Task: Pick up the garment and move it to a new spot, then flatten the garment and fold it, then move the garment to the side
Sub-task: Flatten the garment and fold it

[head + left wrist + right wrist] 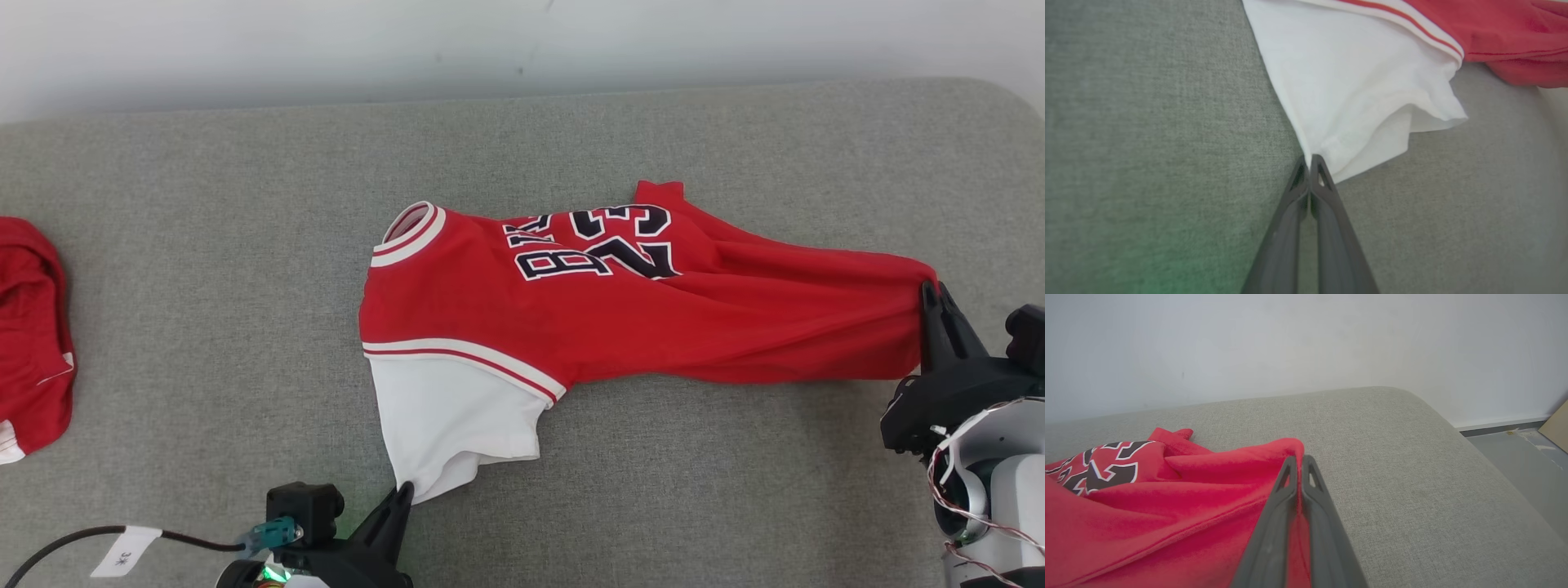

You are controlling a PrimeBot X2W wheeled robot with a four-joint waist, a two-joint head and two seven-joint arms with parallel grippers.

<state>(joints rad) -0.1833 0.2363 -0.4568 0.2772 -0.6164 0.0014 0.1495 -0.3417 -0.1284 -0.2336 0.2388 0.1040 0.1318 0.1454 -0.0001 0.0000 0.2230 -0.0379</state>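
The garment (620,310) is a red jersey with dark lettering, white trim and a white sleeve (453,425), lying stretched across the grey cushion. At the bottom of the head view my left gripper (402,492) is shut on the tip of the white sleeve (1355,90); the left wrist view shows the two fingers pressed together at that tip (1309,160). My right gripper (933,296) is shut on the red hem at the far right, and the right wrist view shows red cloth (1167,506) pinched between its fingers (1299,460).
A second red garment (28,335) lies at the cushion's left edge. The grey cushion (204,245) ends at a pale wall behind and rounds off at the right, where floor (1515,457) shows. A cable with a white tag (122,551) runs by my left wrist.
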